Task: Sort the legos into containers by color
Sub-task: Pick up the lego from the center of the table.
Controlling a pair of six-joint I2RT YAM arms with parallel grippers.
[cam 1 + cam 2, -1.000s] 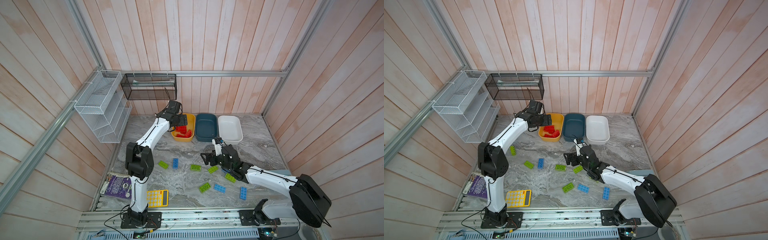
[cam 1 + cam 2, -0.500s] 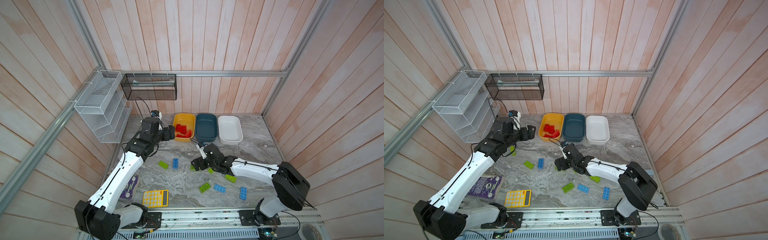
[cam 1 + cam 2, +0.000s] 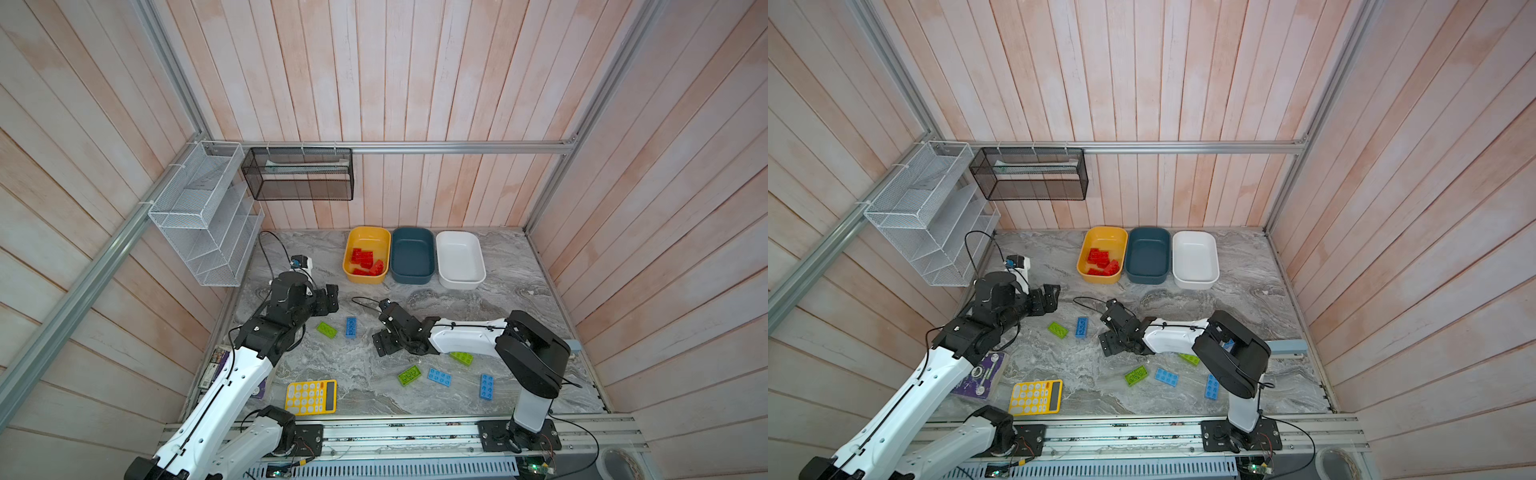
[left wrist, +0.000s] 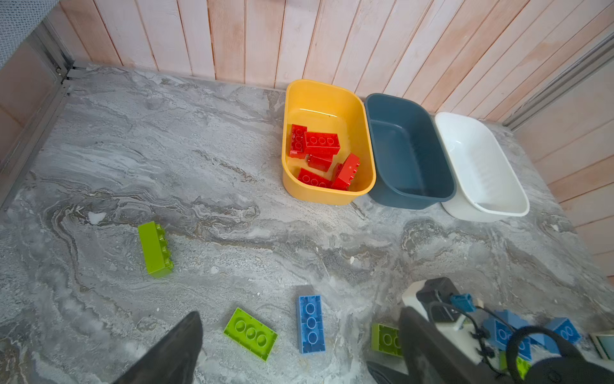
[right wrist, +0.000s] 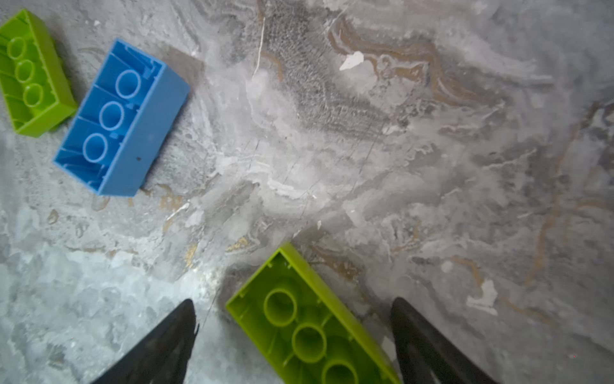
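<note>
Jaws spread wide on both arms; nothing held
Right gripper (image 5: 292, 301) straddles a lime brick (image 5: 309, 332), well apart from the yellow tub (image 3: 365, 279); left gripper (image 3: 330, 296) hovers nearer it

The right gripper (image 5: 293, 301) is hanging low over the marbled worktop (image 5: 432, 166), its dark jaws standing wide on either side of a lime green lego (image 5: 309, 335) that is lying hollow side up. Farther off, a blue lego (image 5: 116, 116) and a second green lego (image 5: 30, 73) are lying upturned, just beside each other.
</note>
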